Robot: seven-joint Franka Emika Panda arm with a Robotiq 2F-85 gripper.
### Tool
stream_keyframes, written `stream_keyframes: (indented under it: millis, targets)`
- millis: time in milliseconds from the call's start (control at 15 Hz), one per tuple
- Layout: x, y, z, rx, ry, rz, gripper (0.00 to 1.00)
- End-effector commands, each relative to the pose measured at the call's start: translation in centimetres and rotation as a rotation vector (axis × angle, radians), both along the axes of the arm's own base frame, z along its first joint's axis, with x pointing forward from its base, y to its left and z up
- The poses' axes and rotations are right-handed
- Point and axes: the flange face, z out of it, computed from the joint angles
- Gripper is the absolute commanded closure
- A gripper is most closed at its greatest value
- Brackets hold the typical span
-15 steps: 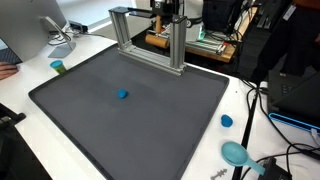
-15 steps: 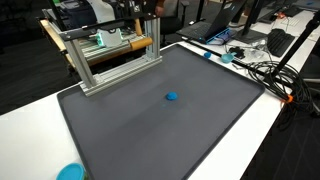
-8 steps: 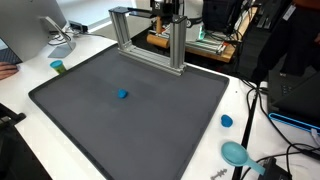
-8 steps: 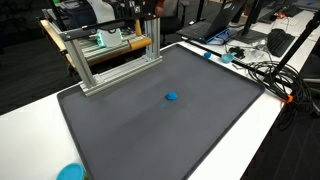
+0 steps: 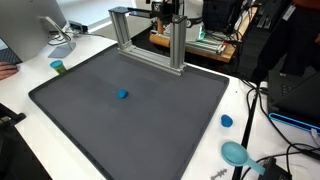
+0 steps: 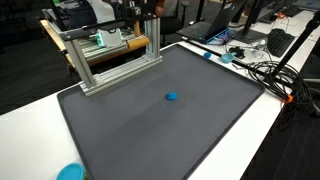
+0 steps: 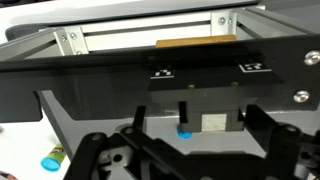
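Wrist view catches only parts of the white desk (image 7: 18,135). In both exterior views the desk carries a grey mat (image 5: 130,110) that spreads out from the foot of the metal frame (image 5: 178,45). The frame stands upright at the mat's far edge, with two posts, a top bar and a base rail.

The fingers (image 7: 265,130) hang high at the frame's top bar, around the tool parked there. They are spread wide with the tool's grip block between them. The small blue block (image 5: 122,95) lies alone on the mat, well out in front of the frame, and from the wrist it shows past the bar's mat-side edge, beside the tool's block.

The frame is the main hazard. Its top bar is right at the fingers, with the blue block out in front, so a straight path forward and down would likely drive the spread fingers or the wrist into the top bar or a post. Passing through the opening looks tight for fingers spread this wide, and going over the bar looks safer.

The block brings a second risk. It is small and loose, so a descent slightly off centre could let one finger knock it across the mat. Too deep a descent would press the fingertips into the mat.
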Motion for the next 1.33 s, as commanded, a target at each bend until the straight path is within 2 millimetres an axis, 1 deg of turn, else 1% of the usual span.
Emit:
stream_keyframes:
  millis: [0,200,467,533,600,667,867,1067,1200,1267]
  targets:
    - [0.0,0.3,0.4,-0.011,-0.012,0.009,0.0]
    - [-0.2,0.3,0.5,0.006,-0.008,0.014,0.01]
    - [-0.5,-0.2,0.8,0.044,-0.013,0.009,0.05]
    - [-0.6,-0.4,0.8,0.047,-0.012,-0.005,0.01]
    - [0.0,-0.2,0.2,0.019,-0.003,-0.001,0.01]
    - [-0.1,-0.3,0.2,0.019,-0.003,-0.003,0.02]
    - [0.0,-0.3,0.1,0.018,0.0,-0.002,0.0]
    - [0.2,0.3,0.4,0.039,-0.024,0.017,0.0]
    - [0.2,0.5,0.5,0.051,-0.029,0.029,0.09]
    - [0.2,0.7,0.5,0.057,-0.027,0.032,0.1]
